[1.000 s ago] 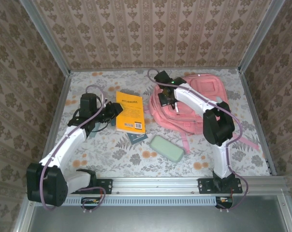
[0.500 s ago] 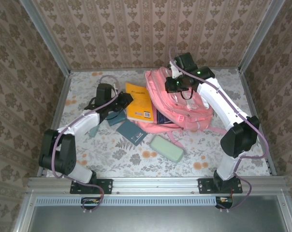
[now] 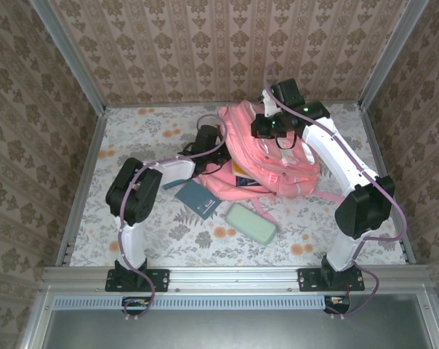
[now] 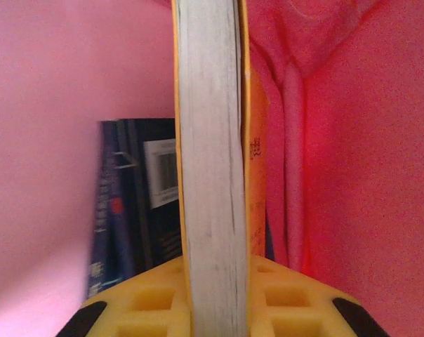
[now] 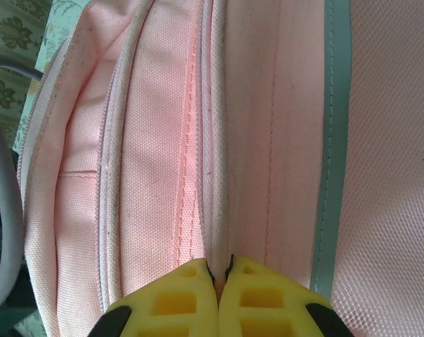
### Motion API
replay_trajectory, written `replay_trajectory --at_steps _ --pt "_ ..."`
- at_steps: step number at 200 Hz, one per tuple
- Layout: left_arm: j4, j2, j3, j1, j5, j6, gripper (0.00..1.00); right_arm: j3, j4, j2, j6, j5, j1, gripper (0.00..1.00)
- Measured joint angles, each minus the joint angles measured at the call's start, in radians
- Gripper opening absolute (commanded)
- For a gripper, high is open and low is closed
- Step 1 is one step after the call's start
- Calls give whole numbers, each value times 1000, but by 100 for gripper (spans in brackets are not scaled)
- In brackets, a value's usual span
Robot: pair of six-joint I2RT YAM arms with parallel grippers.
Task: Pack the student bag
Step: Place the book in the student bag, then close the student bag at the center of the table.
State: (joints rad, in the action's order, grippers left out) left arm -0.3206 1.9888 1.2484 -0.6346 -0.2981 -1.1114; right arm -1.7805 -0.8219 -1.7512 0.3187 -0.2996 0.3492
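The pink student bag (image 3: 278, 163) lies at the back of the table with its mouth facing left and held up. My right gripper (image 3: 267, 129) is shut on a fold of the bag's top fabric (image 5: 219, 210) beside a zip seam. My left gripper (image 4: 215, 309) is inside the bag, shut on a yellow-covered book (image 4: 210, 140) that stands edge-on between its fingers. A dark blue book (image 4: 135, 210) lies inside the bag to the left of it, and pink lining (image 4: 366, 140) surrounds both.
A dark blue book (image 3: 198, 198) lies on the floral table (image 3: 132, 131) in front of the bag. A pale green pencil case (image 3: 251, 223) sits near the front middle. Pink straps (image 3: 328, 195) trail to the right. Patterned walls close three sides.
My left arm has pushed right, carrying the yellow book from the table into the bag's mouth. My right gripper has lifted the bag's top edge and holds it raised.
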Motion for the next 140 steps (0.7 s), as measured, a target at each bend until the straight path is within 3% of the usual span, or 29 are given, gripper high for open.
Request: replay_trajectory --at_steps 10,32,44,65,101,140 --pt "19 22 40 -23 25 0 4 7 8 0 3 -2 -1 0" --pt "100 57 140 -65 78 13 34 17 14 0 6 -11 -6 0" --pt "150 76 195 -84 105 33 57 22 23 0 6 -18 -13 0" --pt "226 92 254 -105 137 53 75 25 30 0 6 -31 -32 0" --pt "292 48 195 -94 169 78 90 62 48 16 5 -57 -71 0" --pt "430 -127 122 -56 214 153 94 129 87 37 -13 -64 -93 3"
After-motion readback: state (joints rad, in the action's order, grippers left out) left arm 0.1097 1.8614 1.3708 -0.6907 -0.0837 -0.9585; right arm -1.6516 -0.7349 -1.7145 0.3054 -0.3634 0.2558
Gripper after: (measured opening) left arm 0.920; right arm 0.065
